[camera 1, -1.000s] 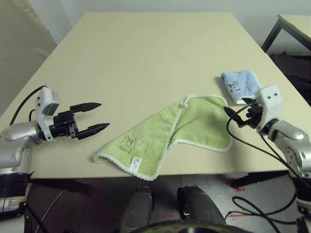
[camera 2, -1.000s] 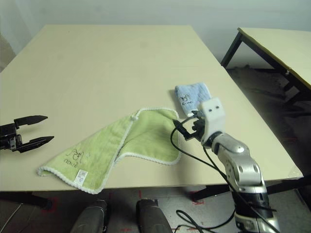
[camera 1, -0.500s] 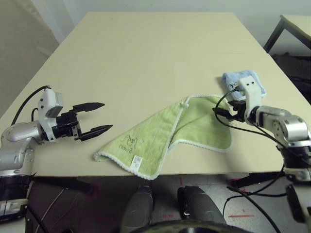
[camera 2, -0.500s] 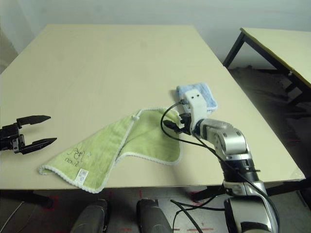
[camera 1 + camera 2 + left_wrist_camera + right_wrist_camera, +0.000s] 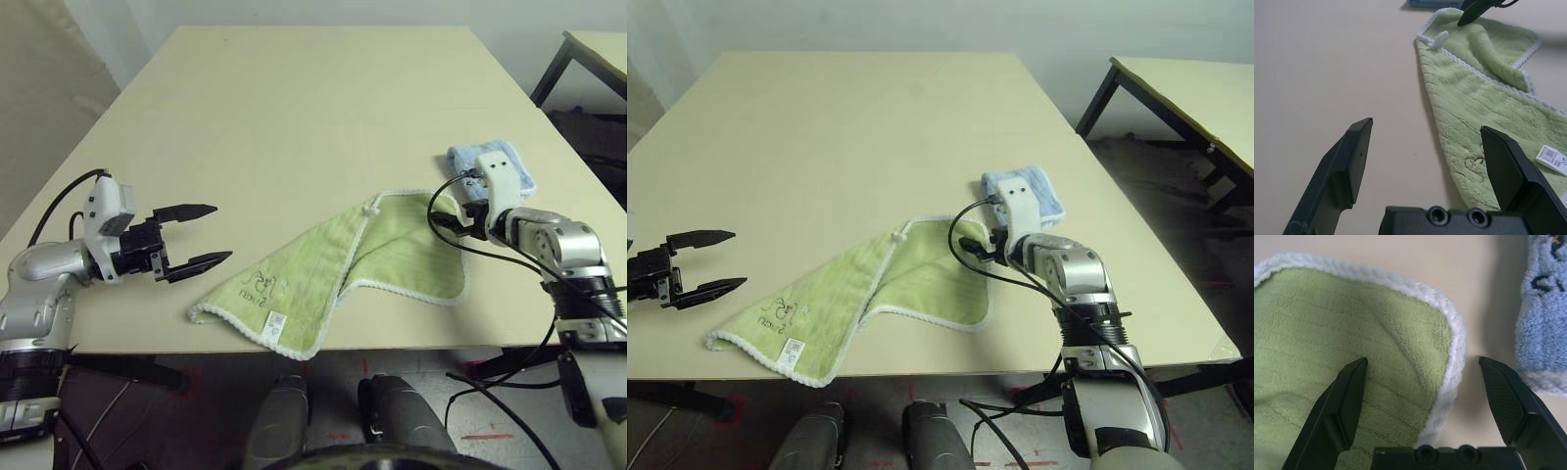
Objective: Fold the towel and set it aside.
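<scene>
The towel (image 5: 333,269) is light green with white edging. It lies half folded and rumpled near the table's front edge, with a dark logo and a white tag (image 5: 276,323) at its front left end. My right gripper (image 5: 1422,361) is open and low over the towel's right corner (image 5: 446,206). One finger (image 5: 1342,401) is above the cloth and the other is past the edging, over bare table. My left gripper (image 5: 221,233) is open just left of the towel's front left end, fingers pointing at it and not touching it.
A small light-blue folded towel (image 5: 490,164) lies right behind my right gripper, close to the table's right edge. Black cables loop off the right wrist. A second table (image 5: 1185,83) stands to the far right. The tabletop (image 5: 294,98) behind the towel is bare.
My right gripper has swung in from the right and come down over the green towel's right corner. The left gripper has edged slightly toward the towel. The towel has not moved.
</scene>
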{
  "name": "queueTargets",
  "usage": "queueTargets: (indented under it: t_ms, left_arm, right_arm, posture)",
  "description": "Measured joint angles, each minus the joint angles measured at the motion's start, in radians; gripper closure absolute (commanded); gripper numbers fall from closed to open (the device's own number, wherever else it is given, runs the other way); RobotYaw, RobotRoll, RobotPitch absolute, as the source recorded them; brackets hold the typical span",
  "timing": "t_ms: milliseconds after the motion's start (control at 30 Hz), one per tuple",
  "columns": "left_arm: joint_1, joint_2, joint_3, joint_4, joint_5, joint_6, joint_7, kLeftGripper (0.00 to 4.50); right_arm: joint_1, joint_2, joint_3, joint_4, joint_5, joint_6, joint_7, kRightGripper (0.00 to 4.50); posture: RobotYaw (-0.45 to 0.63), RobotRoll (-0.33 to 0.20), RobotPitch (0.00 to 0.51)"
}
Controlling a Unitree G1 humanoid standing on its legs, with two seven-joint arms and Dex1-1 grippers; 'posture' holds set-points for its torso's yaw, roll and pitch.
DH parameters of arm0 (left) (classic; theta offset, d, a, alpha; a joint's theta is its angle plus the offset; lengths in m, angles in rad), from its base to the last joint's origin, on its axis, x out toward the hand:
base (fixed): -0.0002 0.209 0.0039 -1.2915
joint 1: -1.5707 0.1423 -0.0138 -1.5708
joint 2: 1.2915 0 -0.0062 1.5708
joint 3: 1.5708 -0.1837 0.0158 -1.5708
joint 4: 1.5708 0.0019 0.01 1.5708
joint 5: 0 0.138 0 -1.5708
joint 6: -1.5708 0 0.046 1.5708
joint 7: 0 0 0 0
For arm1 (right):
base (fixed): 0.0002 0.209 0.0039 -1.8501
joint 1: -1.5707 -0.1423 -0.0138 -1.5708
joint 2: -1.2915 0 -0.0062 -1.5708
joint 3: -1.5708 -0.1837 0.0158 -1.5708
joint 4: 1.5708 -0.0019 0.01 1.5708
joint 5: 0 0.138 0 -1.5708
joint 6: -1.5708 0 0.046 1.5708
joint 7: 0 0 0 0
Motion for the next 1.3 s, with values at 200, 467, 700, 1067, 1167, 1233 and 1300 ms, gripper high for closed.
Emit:
queueTargets:
  t_ms: [200,467,700,1067,1167,1233,1300]
  left_arm:
    - [0.0,0.0,-0.001,-0.007,0.002,-0.002,0.0,0.0]
    - [0.005,0.0,-0.003,-0.012,0.004,-0.009,-0.003,0.0]
    - [-0.002,0.0,-0.004,0.013,0.018,-0.024,-0.019,0.0]
    - [-0.055,0.0,-0.037,0.056,0.045,-0.048,-0.036,0.0]
    - [-0.062,0.0,-0.038,0.057,0.046,-0.052,-0.035,0.0]
    - [-0.062,0.0,-0.038,0.058,0.046,-0.053,-0.034,0.0]
    - [-0.061,0.0,-0.038,0.058,0.046,-0.054,-0.034,0.0]
  right_arm:
    - [-0.01,0.026,-0.014,0.007,0.001,0.011,-0.009,2.61]
    - [-0.05,0.05,-0.082,0.001,0.047,0.034,-0.005,4.44]
    - [-0.152,-0.028,-0.089,-0.18,0.201,0.261,0.128,4.44]
    - [-0.714,0.084,-0.274,-0.016,0.325,0.365,0.02,4.44]
    - [-0.781,-0.004,-0.198,0.157,0.15,0.067,-0.054,4.44]
    - [-0.791,-0.059,-0.141,0.276,0.037,-0.112,-0.082,4.44]
    - [-0.804,-0.093,-0.105,0.377,-0.041,-0.228,-0.089,4.44]
  posture:
    - [0.08,0.0,0.094]
    - [0.07,0.0,0.099]
    - [0.06,0.0,0.103]
    - [0.06,0.0,0.1]
    - [0.06,0.0,0.102]
    - [0.07,0.0,0.103]
    - [0.07,0.0,0.104]
